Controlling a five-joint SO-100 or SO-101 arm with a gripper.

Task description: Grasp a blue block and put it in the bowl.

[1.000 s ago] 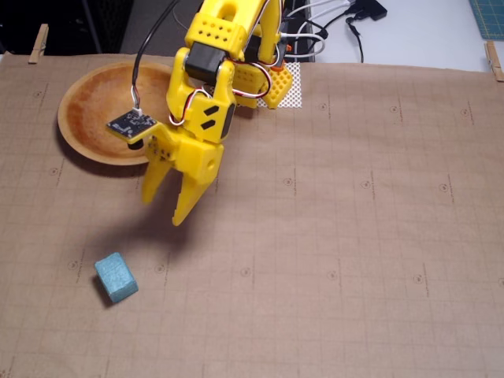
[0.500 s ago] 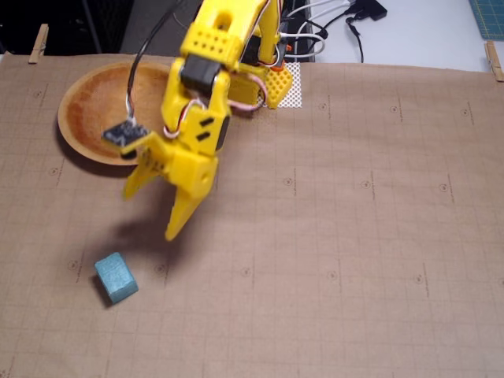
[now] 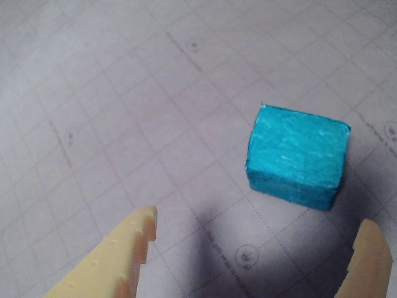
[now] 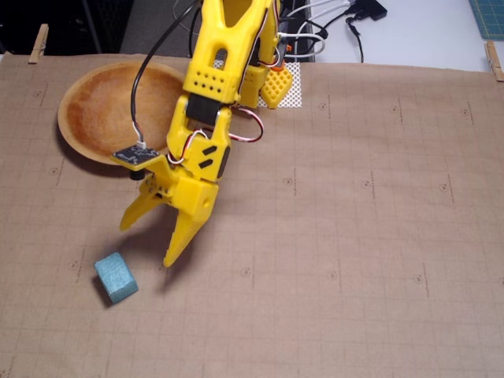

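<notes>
A: Anything hidden?
B: The arm covers part of the bowl (image 4: 98,110) at the mat's far-left corner.
A: And the gripper (image 4: 146,240)?
B: Fingers spread wide, holding nothing, touching nothing.
A: The blue block (image 4: 116,277)?
B: Lying on the mat near its front-left corner, just beside the fingertips.

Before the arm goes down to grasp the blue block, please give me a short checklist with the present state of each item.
1. Yellow two-finger gripper open: ok.
2. Small teal-blue foam block lies free on the brown gridded paper: ok.
3. Block between the fingertips: not ok; in the wrist view the block lies ahead of them.
4. Gripper touching block: not yet, ok.
5. Round wooden bowl empty where visible: ok.
</notes>
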